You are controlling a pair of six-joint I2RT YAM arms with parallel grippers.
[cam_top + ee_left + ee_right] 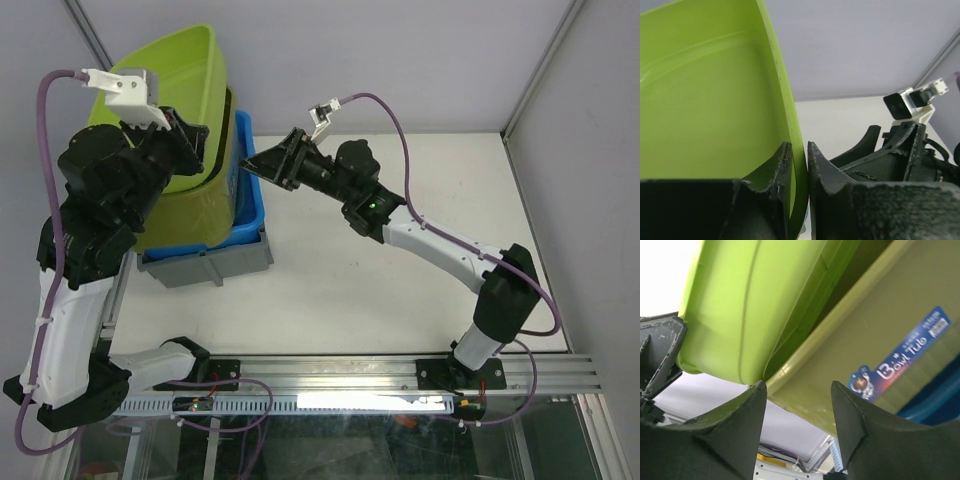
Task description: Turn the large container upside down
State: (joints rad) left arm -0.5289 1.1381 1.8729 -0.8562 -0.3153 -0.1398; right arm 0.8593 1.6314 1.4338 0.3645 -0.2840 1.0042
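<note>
While the left claw [799,146] pinches the wall of the large container [190,70], tilted up at the far-left corner of the tabletop [400,250], the right claw [799,390] gapes empty just to the container's right.

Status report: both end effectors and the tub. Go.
Left end effector shut on lime tub wall; tub tilted, not yet inverted. Right end effector open beside olive tub rim. Blue bin below.
</note>
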